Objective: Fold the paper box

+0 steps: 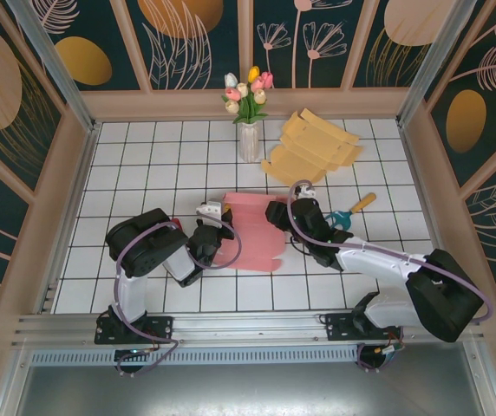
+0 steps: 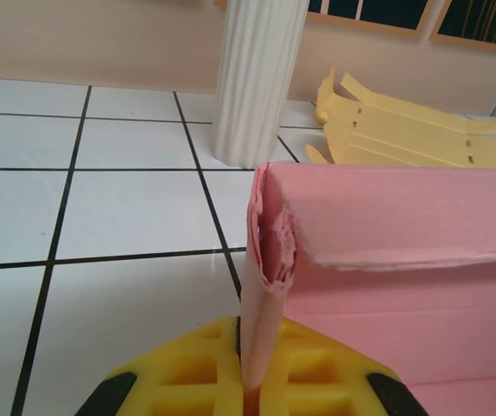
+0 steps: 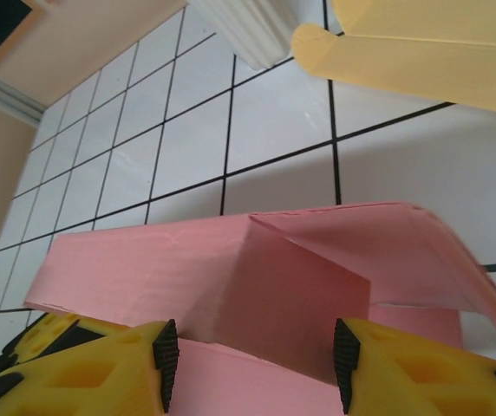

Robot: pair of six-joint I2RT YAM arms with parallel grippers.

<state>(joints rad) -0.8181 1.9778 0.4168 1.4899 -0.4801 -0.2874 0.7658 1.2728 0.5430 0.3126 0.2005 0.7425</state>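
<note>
The pink paper box lies partly folded in the middle of the tiled table. My left gripper is at its left edge. In the left wrist view its yellow fingers are shut on a thin upright pink flap of the box, with a raised side wall running off to the right. My right gripper is at the box's far right corner. In the right wrist view it stands open, its black pads on either side of a folded-up pink panel without pressing it.
A white vase of tulips stands behind the box, and its ribbed base is close ahead of the left gripper. A stack of flat yellow box blanks lies at the back right. A small orange-handled tool rests behind the right arm.
</note>
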